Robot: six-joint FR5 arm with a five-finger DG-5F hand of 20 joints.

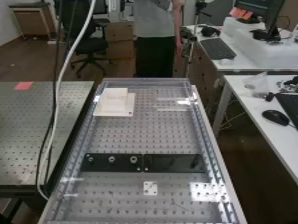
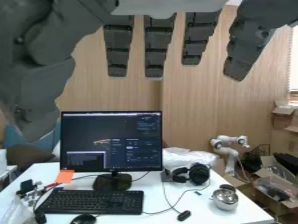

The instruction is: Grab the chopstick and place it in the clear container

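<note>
You had the hand [image 2: 156,46] raised away from the bench [image 1: 140,132], fingers straight, apart and empty, likely for an unobstructed first approach, white blocks [image 1: 114,106] sat far-end, probably out of the way, and I couldn't pin down chopstick or clear container.

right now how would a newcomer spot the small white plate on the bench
In the high view, find the perforated bench running down the middle, then the black strip laid across it. Just nearer than that strip lies the small white plate, set apart from the larger white pieces at the far end by its size and several dark holes.
</note>
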